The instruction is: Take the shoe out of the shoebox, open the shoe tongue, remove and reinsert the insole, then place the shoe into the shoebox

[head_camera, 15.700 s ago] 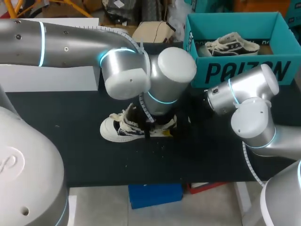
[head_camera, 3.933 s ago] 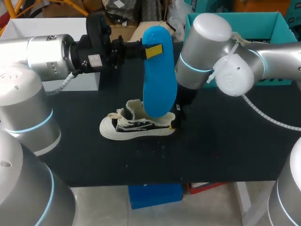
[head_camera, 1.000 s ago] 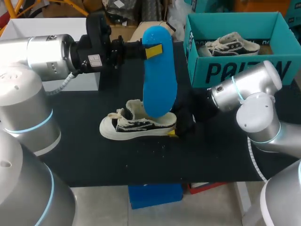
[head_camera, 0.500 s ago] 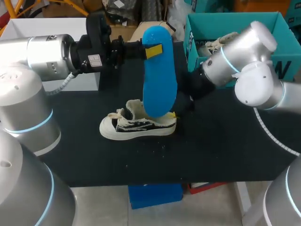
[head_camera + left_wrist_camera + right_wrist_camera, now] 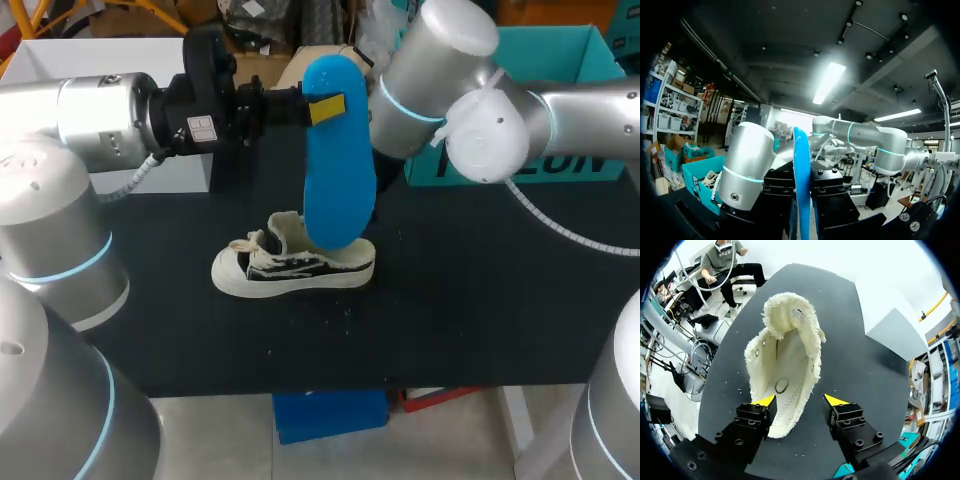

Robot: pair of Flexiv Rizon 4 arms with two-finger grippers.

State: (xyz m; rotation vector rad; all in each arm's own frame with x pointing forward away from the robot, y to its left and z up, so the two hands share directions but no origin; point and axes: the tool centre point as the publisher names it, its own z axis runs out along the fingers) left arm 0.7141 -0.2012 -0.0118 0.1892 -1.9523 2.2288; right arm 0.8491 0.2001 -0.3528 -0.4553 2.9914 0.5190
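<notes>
A white low sneaker point(image 5: 293, 265) with dark side panels lies on the black table point(image 5: 470, 300), toe to the left. My left gripper point(image 5: 322, 108) is shut on the top end of the blue insole point(image 5: 340, 170), which hangs upright with its lower end at the shoe's heel opening. In the left wrist view the insole point(image 5: 801, 165) shows edge-on between that gripper's point(image 5: 802, 172) black fingers. In the right wrist view my right gripper point(image 5: 800, 401) is open above the shoe point(image 5: 785, 365), looking down into its fleecy lining, heel end between the fingertips. The insole mostly hides my right gripper in the head view.
The teal shoebox point(image 5: 600, 45) stands at the back right, mostly hidden behind my right arm; the left wrist view shows it point(image 5: 695, 175) with a second shoe point(image 5: 710, 177) inside. A white box point(image 5: 110, 170) sits at the back left. Bare table lies in front of the shoe.
My right arm has swung up from low beside the shoe's heel to just over the shoe, and its fingers have narrowed. The left arm has risen from the shoe and now holds up the insole; the shoe has stayed put.
</notes>
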